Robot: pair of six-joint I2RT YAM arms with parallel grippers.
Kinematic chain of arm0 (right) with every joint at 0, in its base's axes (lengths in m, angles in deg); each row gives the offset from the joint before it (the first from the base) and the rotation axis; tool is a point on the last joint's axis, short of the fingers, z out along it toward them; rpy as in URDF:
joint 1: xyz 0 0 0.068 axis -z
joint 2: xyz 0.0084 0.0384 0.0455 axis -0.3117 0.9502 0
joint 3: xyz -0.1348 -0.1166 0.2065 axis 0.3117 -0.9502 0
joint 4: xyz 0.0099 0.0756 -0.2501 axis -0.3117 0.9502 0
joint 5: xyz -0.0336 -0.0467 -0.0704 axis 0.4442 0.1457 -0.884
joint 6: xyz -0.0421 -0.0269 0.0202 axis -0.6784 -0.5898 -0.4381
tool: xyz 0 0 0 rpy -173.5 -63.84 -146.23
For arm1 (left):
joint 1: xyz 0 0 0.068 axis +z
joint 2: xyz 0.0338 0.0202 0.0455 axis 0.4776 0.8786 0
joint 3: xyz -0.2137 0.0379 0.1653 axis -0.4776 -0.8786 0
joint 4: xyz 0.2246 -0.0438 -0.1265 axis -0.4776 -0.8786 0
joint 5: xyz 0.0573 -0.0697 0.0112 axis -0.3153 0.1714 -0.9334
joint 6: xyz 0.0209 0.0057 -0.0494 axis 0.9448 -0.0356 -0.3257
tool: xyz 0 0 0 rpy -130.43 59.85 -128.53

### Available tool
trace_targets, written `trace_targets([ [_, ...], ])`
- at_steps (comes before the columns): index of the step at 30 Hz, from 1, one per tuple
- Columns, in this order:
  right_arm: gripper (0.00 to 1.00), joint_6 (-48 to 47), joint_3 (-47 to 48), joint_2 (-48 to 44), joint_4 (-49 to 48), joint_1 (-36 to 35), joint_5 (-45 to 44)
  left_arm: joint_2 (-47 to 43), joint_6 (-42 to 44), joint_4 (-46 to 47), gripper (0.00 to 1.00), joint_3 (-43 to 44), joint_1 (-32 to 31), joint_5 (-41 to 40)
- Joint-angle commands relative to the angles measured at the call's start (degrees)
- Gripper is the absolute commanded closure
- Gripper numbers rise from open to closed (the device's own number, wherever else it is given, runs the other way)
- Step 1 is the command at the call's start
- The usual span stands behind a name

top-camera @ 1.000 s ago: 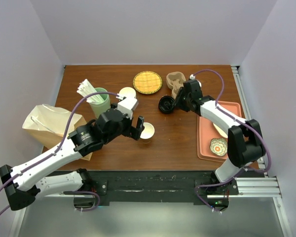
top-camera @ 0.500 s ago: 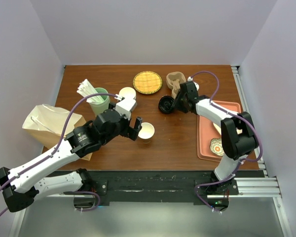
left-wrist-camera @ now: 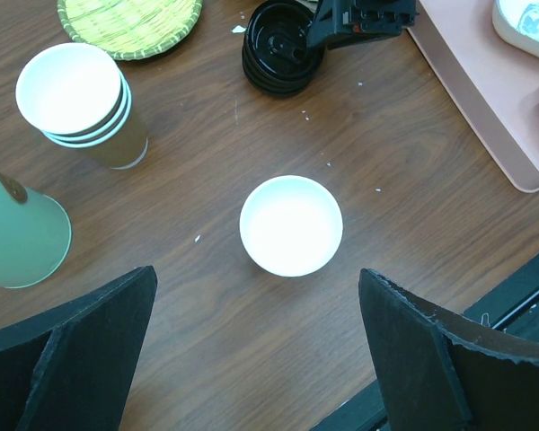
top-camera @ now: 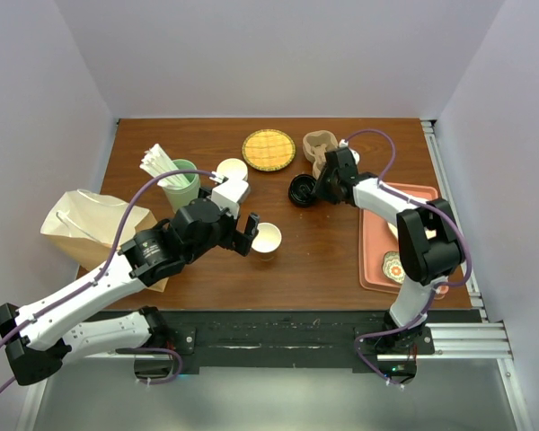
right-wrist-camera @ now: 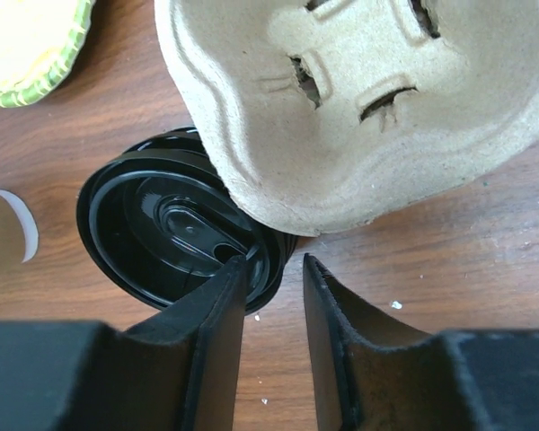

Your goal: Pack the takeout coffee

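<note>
The takeout coffee's cup [top-camera: 268, 238] is a small brown paper cup, white inside, standing upright on the table with no lid on it [left-wrist-camera: 291, 224]. My left gripper [top-camera: 248, 232] hovers over it, wide open and empty [left-wrist-camera: 258, 272]. A stack of black lids [top-camera: 301, 189] lies further back [right-wrist-camera: 171, 233]. My right gripper [top-camera: 322, 189] is down at that stack's right edge. Its jaws are narrow [right-wrist-camera: 274, 262]: one finger lies over the top lid and the other outside the rim. A strip of wood still shows in the gap.
A pulp cup carrier [right-wrist-camera: 341, 108] leans over the lids. Nearby are stacked paper cups [top-camera: 232, 169], a green cup of white sticks [top-camera: 181, 184] and a woven coaster [top-camera: 269, 149]. A paper bag [top-camera: 94, 229] sits at the left. A pink tray [top-camera: 377, 242] holds dishes at the right.
The right gripper's jaws have drawn closer together around the lid stack's rim. The left gripper has stayed almost still to the left of the cup.
</note>
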Motion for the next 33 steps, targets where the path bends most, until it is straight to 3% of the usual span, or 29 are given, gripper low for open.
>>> trace_targets([
  [1, 0.68, 0.78, 3.0, 0.18, -1.9, -0.17, -1.25, -0.46, 0.77, 0.9, 0.0, 2.43, 0.12, -0.53],
  [5, 0.72, 1.04, 3.18, 0.45, -1.81, -0.17, -1.08, -0.64, 0.77, 0.64, 0.0, 2.51, 0.12, -0.44],
  [14, 0.69, 2.18, 4.06, 1.76, -0.67, -0.17, -1.08, -1.08, 0.77, 0.47, 0.0, 2.43, 0.12, -0.96],
  [23, 0.87, 2.27, 5.11, 0.62, 0.56, -0.17, -1.6, -1.08, 1.47, 0.9, 0.0, 2.25, 0.12, 0.08],
  [33, 0.87, 3.15, 5.73, -1.66, 1.61, -0.25, 1.03, 1.21, 0.95, 1.61, 0.0, 2.25, 0.12, 2.47],
])
